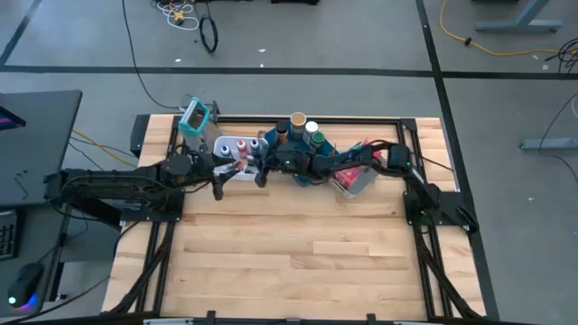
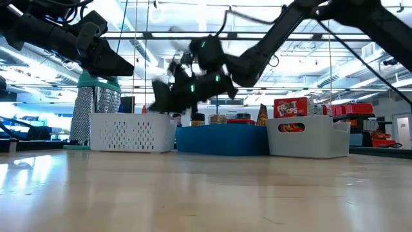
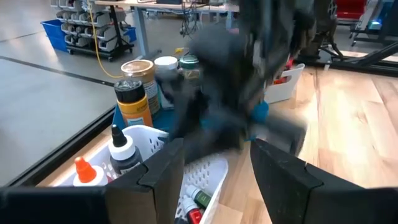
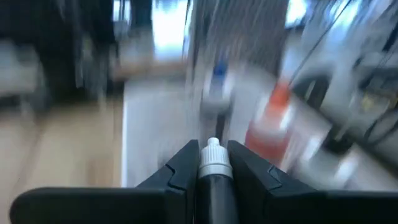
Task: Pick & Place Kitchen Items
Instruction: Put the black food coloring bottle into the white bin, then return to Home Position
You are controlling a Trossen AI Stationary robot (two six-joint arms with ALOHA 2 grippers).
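Holding a small dark bottle with a white cap (image 4: 212,163), my right end effector (image 4: 213,163) has its fingers pinched on the bottle's neck, up in the air over the white mesh basket (image 2: 132,132) at the far side of the bench (image 1: 298,253). My left end effector (image 3: 213,171) hangs spread and empty just left of it, above the same basket, where more bottles (image 3: 122,149) stand. Jars (image 3: 137,93) sit in the blue tray (image 2: 222,138) to the right.

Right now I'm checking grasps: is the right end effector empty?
No: the right end effector has its fingers closed on a small dark bottle with a white cap, seen between them in the right wrist view.
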